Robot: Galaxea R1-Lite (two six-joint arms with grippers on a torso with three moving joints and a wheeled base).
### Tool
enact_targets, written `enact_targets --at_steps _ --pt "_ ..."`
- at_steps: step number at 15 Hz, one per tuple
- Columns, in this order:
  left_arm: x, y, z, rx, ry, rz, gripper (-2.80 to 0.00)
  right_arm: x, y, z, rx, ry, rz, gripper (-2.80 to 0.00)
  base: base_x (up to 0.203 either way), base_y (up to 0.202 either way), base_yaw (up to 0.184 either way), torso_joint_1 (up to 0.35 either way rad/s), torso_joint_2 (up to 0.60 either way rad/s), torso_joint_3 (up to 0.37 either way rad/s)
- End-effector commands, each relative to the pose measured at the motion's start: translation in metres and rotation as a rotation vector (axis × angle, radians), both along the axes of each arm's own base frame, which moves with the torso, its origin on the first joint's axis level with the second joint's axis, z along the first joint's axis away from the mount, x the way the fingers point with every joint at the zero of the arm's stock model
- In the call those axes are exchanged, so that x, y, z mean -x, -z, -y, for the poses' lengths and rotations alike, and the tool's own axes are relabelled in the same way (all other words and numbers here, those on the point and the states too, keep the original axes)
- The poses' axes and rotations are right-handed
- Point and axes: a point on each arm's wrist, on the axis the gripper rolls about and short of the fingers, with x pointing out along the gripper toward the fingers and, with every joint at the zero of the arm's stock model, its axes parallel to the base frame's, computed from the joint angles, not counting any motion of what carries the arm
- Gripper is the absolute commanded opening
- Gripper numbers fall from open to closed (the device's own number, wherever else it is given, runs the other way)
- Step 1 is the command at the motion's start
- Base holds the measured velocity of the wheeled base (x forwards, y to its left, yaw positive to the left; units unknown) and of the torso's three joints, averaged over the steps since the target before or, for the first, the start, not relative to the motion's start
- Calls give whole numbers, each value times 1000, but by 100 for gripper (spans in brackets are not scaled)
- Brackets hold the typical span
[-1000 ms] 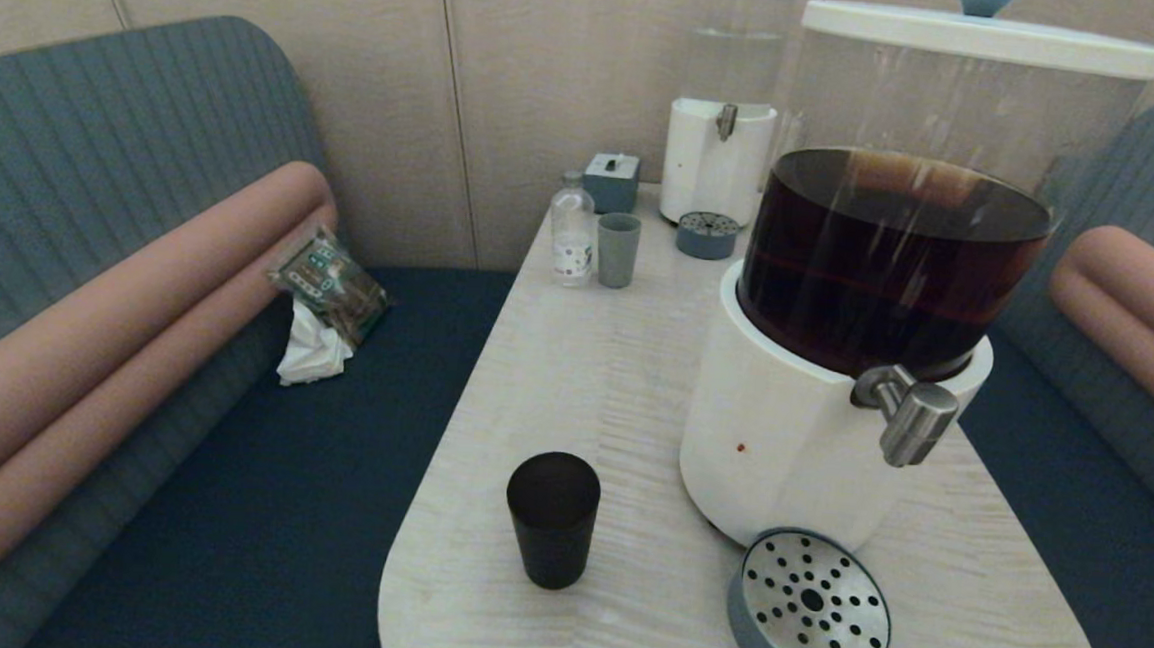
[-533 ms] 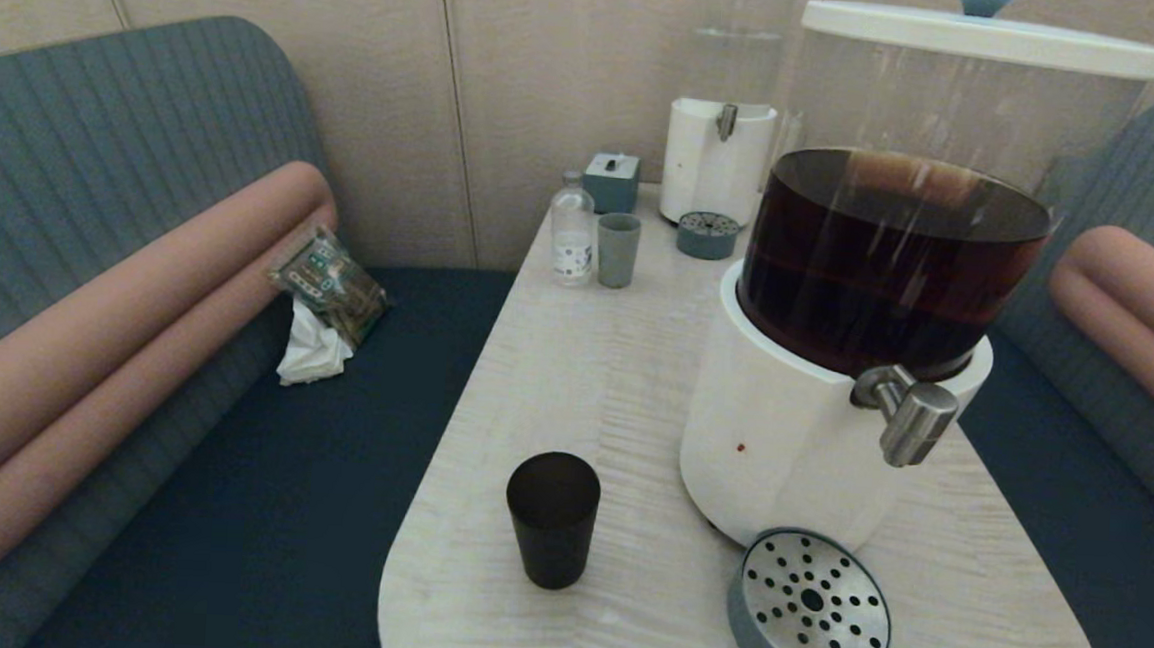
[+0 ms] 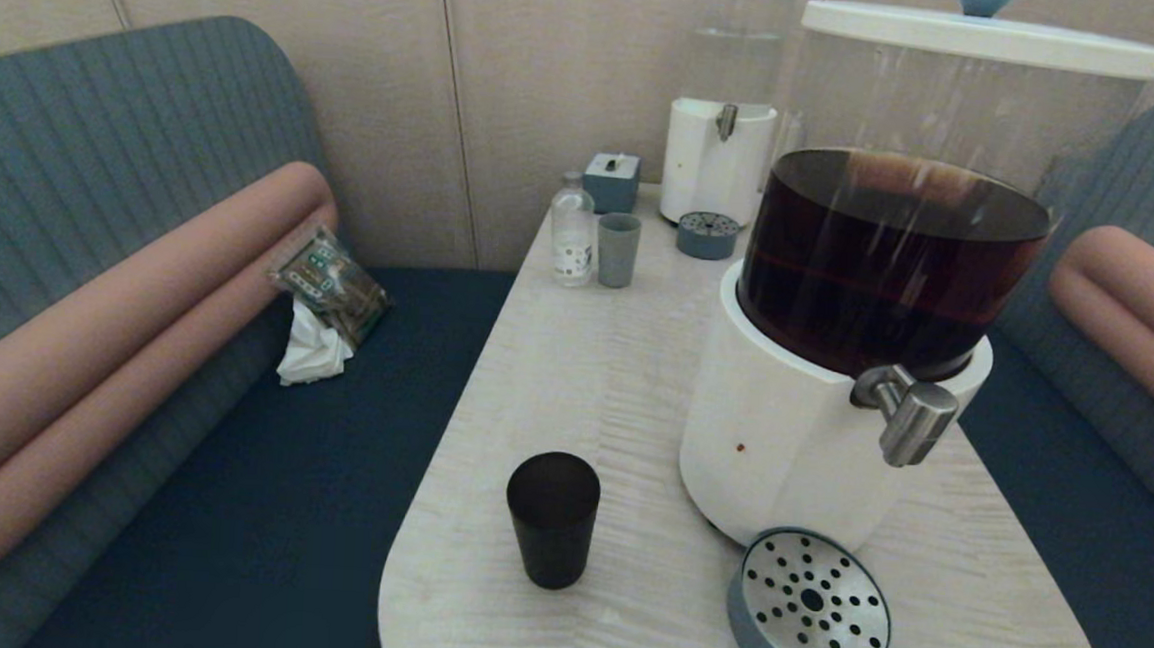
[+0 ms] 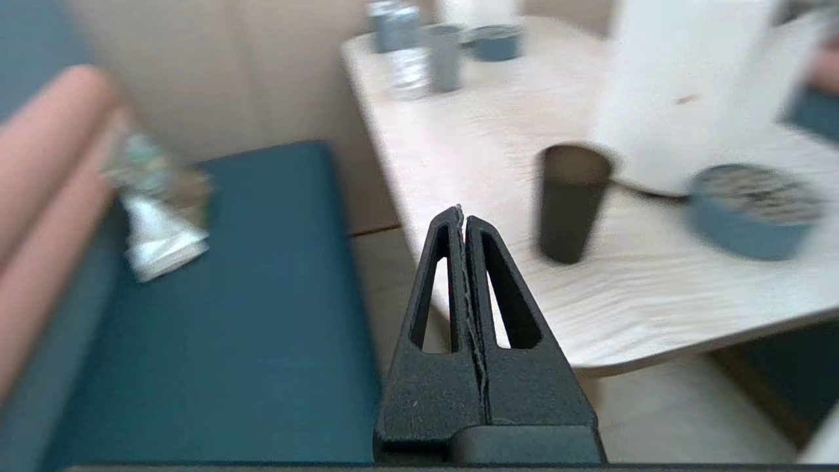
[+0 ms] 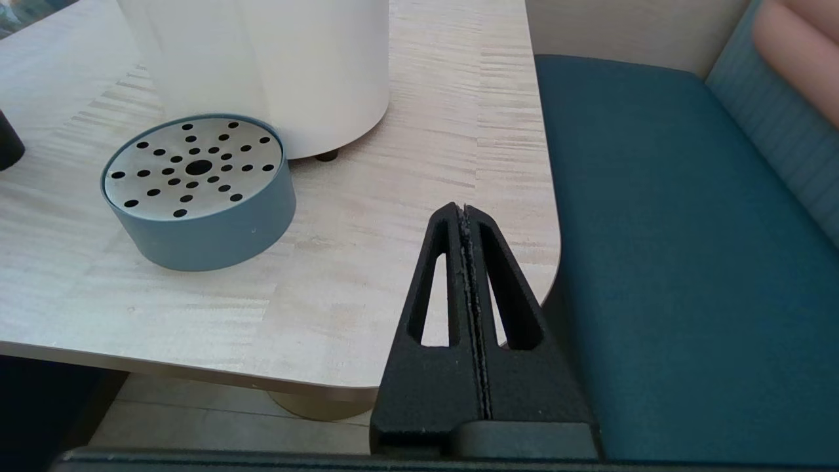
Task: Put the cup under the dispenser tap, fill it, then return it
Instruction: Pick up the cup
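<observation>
The dark tapered cup (image 3: 552, 518) stands upright and empty near the table's front left edge; the left wrist view shows the cup (image 4: 570, 200) too. The steel dispenser tap (image 3: 907, 412) juts from the white base of the big tank of dark brown liquid (image 3: 891, 263). A round blue-grey drip tray (image 3: 809, 611) with a perforated steel top sits in front of that base, a little left of the tap. Neither arm shows in the head view. My left gripper (image 4: 462, 213) is shut and empty, off the table's front left corner, short of the cup. My right gripper (image 5: 462, 210) is shut and empty at the table's front right corner.
At the back stand a smaller dispenser of clear liquid (image 3: 726, 103), its small drip tray (image 3: 708, 235), a pale grey-green cup (image 3: 618, 249), a clear bottle (image 3: 572, 230) and a small blue box (image 3: 611, 181). A snack packet and tissue (image 3: 323, 303) lie on the left bench.
</observation>
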Motion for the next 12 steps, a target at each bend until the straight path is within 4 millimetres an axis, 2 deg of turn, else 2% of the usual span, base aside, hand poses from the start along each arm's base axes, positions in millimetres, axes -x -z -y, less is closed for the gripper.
enact_targets --at_steps 1,4,7,9,12 --pt "-13 -16 1 11 45 -55 -280 -1 2 0 0 0 -8 -280 0 0 0 0 0 0" --pt "-46 -41 2 77 165 -80 -280 -1 2 0 0 -2 -8 -280 0 0 0 0 0 0" --pt "-92 -56 7 87 295 -123 -280 -1 2 0 0 -2 -8 -280 0 0 0 0 0 0" --pt "-126 -57 10 79 359 -148 -280 -1 2 0 0 -2 -8 -280 0 0 0 0 0 0" --pt "-176 -45 14 61 398 -148 -280 -1 2 0 0 -2 -8 -280 0 0 0 0 0 0"
